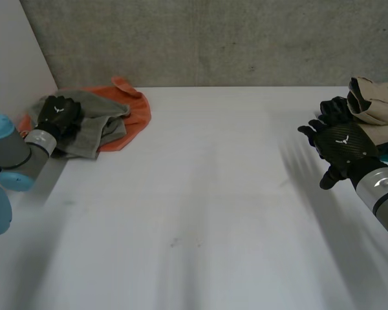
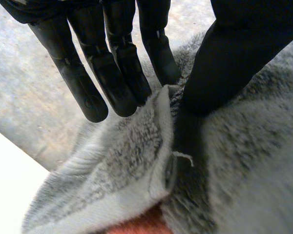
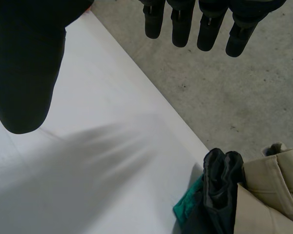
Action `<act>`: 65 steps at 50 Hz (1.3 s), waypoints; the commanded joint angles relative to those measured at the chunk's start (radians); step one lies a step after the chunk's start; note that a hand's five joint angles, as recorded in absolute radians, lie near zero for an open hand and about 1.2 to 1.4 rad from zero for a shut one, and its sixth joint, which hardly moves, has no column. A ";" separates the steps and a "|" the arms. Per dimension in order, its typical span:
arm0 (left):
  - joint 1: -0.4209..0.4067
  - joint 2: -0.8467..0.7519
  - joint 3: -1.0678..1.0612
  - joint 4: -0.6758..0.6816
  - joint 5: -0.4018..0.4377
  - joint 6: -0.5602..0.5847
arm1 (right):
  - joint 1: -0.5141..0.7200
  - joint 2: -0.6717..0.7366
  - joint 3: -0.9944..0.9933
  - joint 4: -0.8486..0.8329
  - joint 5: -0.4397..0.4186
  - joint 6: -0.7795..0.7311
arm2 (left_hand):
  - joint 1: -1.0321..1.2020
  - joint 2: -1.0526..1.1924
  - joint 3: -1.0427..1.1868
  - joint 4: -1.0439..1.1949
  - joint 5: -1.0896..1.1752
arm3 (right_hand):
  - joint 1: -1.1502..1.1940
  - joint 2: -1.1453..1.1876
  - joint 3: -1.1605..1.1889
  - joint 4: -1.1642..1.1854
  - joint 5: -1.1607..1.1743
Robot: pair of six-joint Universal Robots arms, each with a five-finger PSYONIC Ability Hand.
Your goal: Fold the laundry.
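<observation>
**Head view: left robot hand on the unfolded heap, right one idle by the stack**

Far left corner of the tabletop (image 1: 200, 213): a grey towel (image 1: 94, 129) lies crumpled on top of an orange cloth (image 1: 134, 115), both against the side wall. Left robot hand (image 1: 57, 115) rests on the towel's near-wall side.

Left wrist view: fingers (image 2: 119, 73) straight, tips at a raised hem of the towel. The thumb (image 2: 229, 58) is pressed into the pile on the other side of that ridge. The hem stands between thumb and fingers, which pinch it. I read the hand as closed in a pinch. A sliver of orange peeks from under the towel.

Far right edge: a beige garment (image 1: 375, 103), a black folded cloth (image 3: 222, 180) and a bit of teal cloth (image 3: 188, 207) sit bunched together. This is probably the finished stack, kept clear of the work area.

Right robot hand (image 1: 343, 147) hangs just beside that stack, fingers spread and relaxed, grasping nothing. Right wrist view shows bare tabletop beneath its palm.

Judgement: the middle of the tabletop is left free as folding space. The towel is likely the next piece, taken by its hem so it can be drawn out flat. The orange cloth underneath may drag along with it.
</observation>
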 commanded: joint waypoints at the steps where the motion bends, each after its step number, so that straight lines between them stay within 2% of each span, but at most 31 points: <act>1: -0.062 0.240 -0.170 0.032 -0.115 -0.017 | 0.000 -0.012 -0.001 -0.001 0.005 0.000 | 0.273 0.207 0.214 0.204 0.277 | -0.050 -0.035 -0.036 -0.038 -0.048; 3: -0.074 0.325 -0.239 0.067 -0.115 -0.036 | 0.000 -0.017 -0.002 -0.001 0.008 0.001 | 0.273 0.207 0.214 0.204 0.277 | -0.050 -0.035 -0.036 -0.038 -0.048; 4: -0.090 0.416 -0.317 0.116 -0.117 -0.075 | 0.000 -0.018 -0.002 -0.001 0.008 0.001 | 0.273 0.207 0.214 0.204 0.277 | -0.050 -0.035 -0.036 -0.038 -0.048; 6: -0.106 0.478 -0.374 0.142 -0.115 -0.122 | 0.000 -0.018 -0.002 -0.001 0.007 0.001 | 0.273 0.207 0.214 0.204 0.277 | -0.050 -0.035 -0.036 -0.038 -0.048; 10: -0.185 0.658 -0.528 0.179 -0.114 -0.295 | 0.000 -0.031 -0.011 -0.001 0.013 0.003 | 0.273 0.207 0.214 0.204 0.277 | -0.050 -0.035 -0.036 -0.038 -0.048; 11: -0.218 0.725 -0.575 0.179 -0.111 -0.370 | -0.002 -0.035 -0.013 -0.001 0.015 0.004 | 0.273 0.207 0.214 0.204 0.277 | -0.050 -0.035 -0.036 -0.038 -0.048; 14: -0.271 0.819 -0.647 0.176 -0.105 -0.480 | -0.004 -0.067 -0.018 -0.002 0.018 0.010 | 0.273 0.207 0.214 0.204 0.277 | -0.050 -0.035 -0.036 -0.038 -0.048; 15: -0.319 0.869 -0.695 0.178 -0.097 -0.549 | -0.004 -0.077 -0.021 -0.002 0.018 0.012 | 0.273 0.207 0.214 0.204 0.277 | -0.050 -0.035 -0.036 -0.038 -0.048; 17: -0.364 0.903 -0.727 0.179 -0.092 -0.591 | -0.010 -0.098 -0.028 -0.001 0.019 0.020 | 0.273 0.207 0.214 0.204 0.277 | -0.050 -0.035 -0.036 -0.038 -0.048; 18: -0.419 0.923 -0.762 0.182 -0.088 -0.626 | -0.013 -0.109 -0.031 0.001 0.019 0.023 | 0.273 0.207 0.214 0.204 0.277 | -0.050 -0.035 -0.036 -0.038 -0.048; 20: -0.479 0.928 -0.792 0.182 -0.088 -0.646 | -0.016 -0.127 -0.033 0.008 0.021 0.023 | 0.273 0.207 0.214 0.204 0.277 | -0.050 -0.035 -0.036 -0.038 -0.048; 24: -0.600 0.826 -0.804 0.178 -0.100 -0.643 | -0.011 -0.135 -0.047 0.036 0.035 0.024 | 0.273 0.207 0.214 0.204 0.277 | -0.050 -0.035 -0.036 -0.038 -0.048; 25: -0.648 0.749 -0.789 0.170 -0.101 -0.639 | -0.013 -0.134 -0.051 0.042 0.036 0.024 | 0.273 0.207 0.214 0.204 0.277 | -0.050 -0.035 -0.036 -0.038 -0.048; 29: -0.731 0.586 -0.715 0.111 -0.108 -0.598 | -0.010 -0.134 -0.068 0.070 0.045 0.026 | 0.273 0.207 0.214 0.204 0.277 | -0.050 -0.035 -0.036 -0.038 -0.048; 31: -0.742 0.548 -0.681 0.063 -0.118 -0.574 | -0.008 -0.132 -0.079 0.093 0.059 0.024 | 0.273 0.207 0.214 0.204 0.277 | -0.050 -0.035 -0.036 -0.038 -0.048; 32: -0.743 0.529 -0.659 0.017 -0.129 -0.549 | -0.008 -0.126 -0.081 0.100 0.064 0.024 | -0.223 -0.289 -0.282 -0.292 -0.220 | -0.050 -0.035 -0.036 -0.038 -0.048; 33: -0.745 0.528 -0.651 -0.009 -0.135 -0.533 | -0.007 -0.123 -0.084 0.108 0.068 0.024 | -0.545 -0.611 -0.604 -0.614 -0.542 | -0.050 -0.035 -0.036 -0.038 -0.048; 34: -0.748 0.531 -0.648 -0.032 -0.141 -0.513 | -0.005 -0.120 -0.090 0.125 0.076 0.026 | -0.804 -0.870 -0.863 -0.873 -0.801 | -0.050 -0.035 -0.036 -0.038 -0.048; 35: -0.751 0.534 -0.645 -0.054 -0.149 -0.492 | -0.007 -0.118 -0.093 0.134 0.078 0.026 | -0.903 -0.969 -0.962 -0.972 -0.899 | -0.050 -0.035 -0.036 -0.038 -0.048; 36: -0.754 0.544 -0.643 -0.089 -0.161 -0.446 | -0.007 -0.117 -0.094 0.142 0.078 0.026 | -0.880 -0.946 -0.939 -0.949 -0.877 | -0.050 -0.035 -0.036 -0.038 -0.048; 40: -0.748 0.648 -0.666 -0.147 -0.180 -0.378 | -0.005 -0.117 -0.108 0.186 0.078 0.026 | -0.871 -0.937 -0.930 -0.940 -0.868 | -0.050 -0.035 -0.036 -0.038 -0.048; 46: -0.745 0.808 -0.778 -0.181 -0.186 -0.367 | -0.014 -0.103 -0.143 0.301 0.078 0.043 | -0.851 -0.917 -0.910 -0.920 -0.847 | -0.050 -0.035 -0.036 -0.038 -0.048; 52: -0.769 0.842 -0.873 -0.180 -0.226 -0.363 | -0.059 -0.103 -0.182 0.501 0.064 0.133 | -0.804 -0.870 -0.863 -0.873 -0.800 | -0.050 -0.035 -0.036 -0.038 -0.048; 57: -0.867 0.761 -0.866 -0.172 -0.275 -0.358 | -0.073 -0.100 -0.177 0.544 0.047 0.139 | -0.669 -0.735 -0.728 -0.738 -0.665 | -0.050 -0.035 -0.036 -0.038 -0.048; 58: -0.914 0.688 -0.824 -0.166 -0.296 -0.357 | -0.074 -0.098 -0.176 0.541 0.045 0.139 | -0.654 -0.720 -0.713 -0.723 -0.651 | -0.050 -0.035 -0.036 -0.038 -0.048; 61: -0.971 0.570 -0.716 -0.169 -0.335 -0.357 | -0.076 -0.089 -0.159 0.519 0.047 0.136 | -0.651 -0.717 -0.710 -0.720 -0.648 | -0.050 -0.035 -0.036 -0.038 -0.048; 65: -0.984 0.476 -0.623 -0.167 -0.365 -0.347 | -0.074 -0.083 -0.134 0.506 0.045 0.135 | -0.654 -0.720 -0.713 -0.723 -0.650 | -0.050 -0.035 -0.036 -0.038 -0.048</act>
